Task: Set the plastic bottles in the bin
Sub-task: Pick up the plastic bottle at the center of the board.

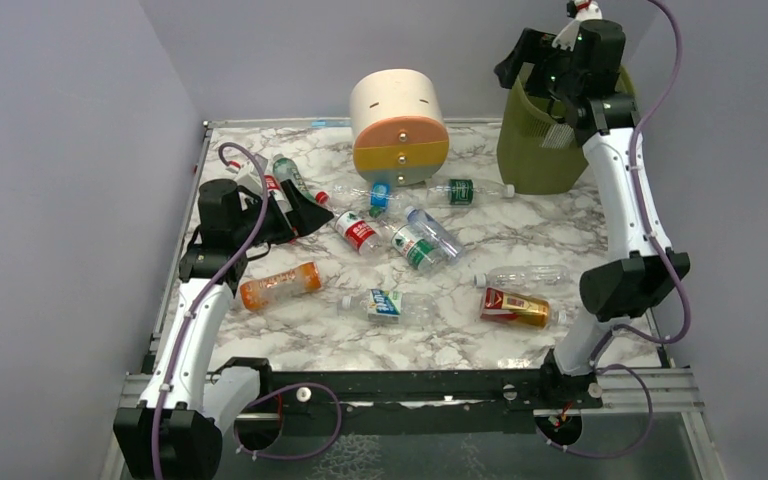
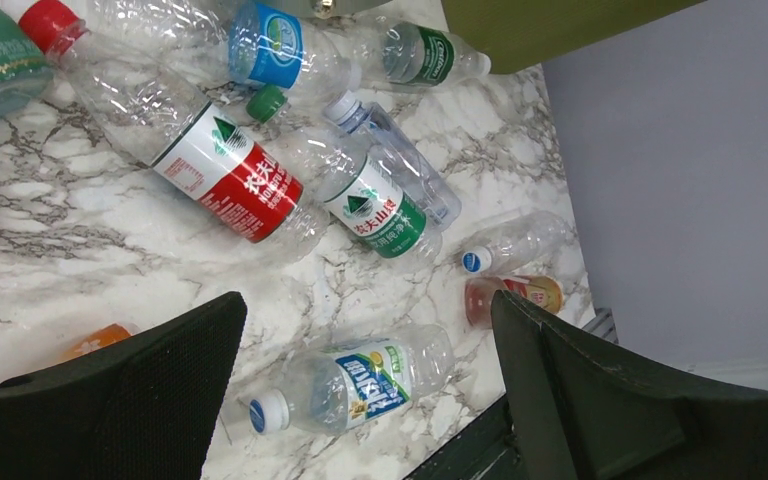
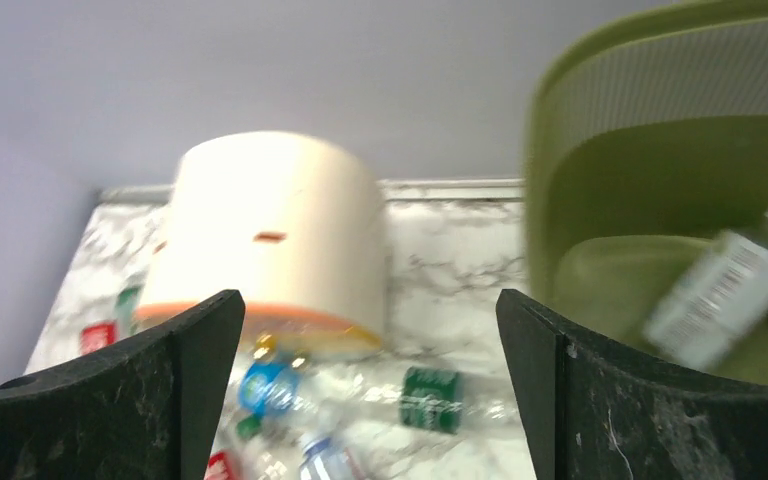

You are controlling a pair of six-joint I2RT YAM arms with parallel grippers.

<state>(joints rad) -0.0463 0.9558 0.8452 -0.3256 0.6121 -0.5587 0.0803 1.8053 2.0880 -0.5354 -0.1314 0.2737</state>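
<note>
Plastic bottles [image 1: 417,248] lie scattered on their sides across the marble table [image 1: 290,330], while one blurred bottle [image 3: 725,285] with a pale label sits tilted inside the olive-green mesh bin [image 3: 660,90] at the far right corner. The right gripper [image 3: 360,300] hangs above and just to the left of the bin's rim, its jaws spread wide and holding nothing; the bottle in the bin lies below and to the right of its right finger.

The left gripper [image 2: 365,305] hovers over the left side of the table, jaws likewise wide apart and empty. In its wrist view a bottle with a blue-and-green label [image 2: 355,385] lies on the table between the two fingers, apart from both. Beyond it rest a red-labelled bottle [image 2: 225,180] and a green-labelled bottle [image 2: 375,210], side by side. An orange-filled bottle [image 1: 280,285] lies near the left arm, and a red-and-yellow-labelled bottle [image 1: 515,307] lies near the right arm, with a clear one [image 1: 520,277] just behind it. A round cream, orange and yellow drawer unit [image 1: 400,125] stands at the back of the table, left of the bin, with more bottles at its foot.
</note>
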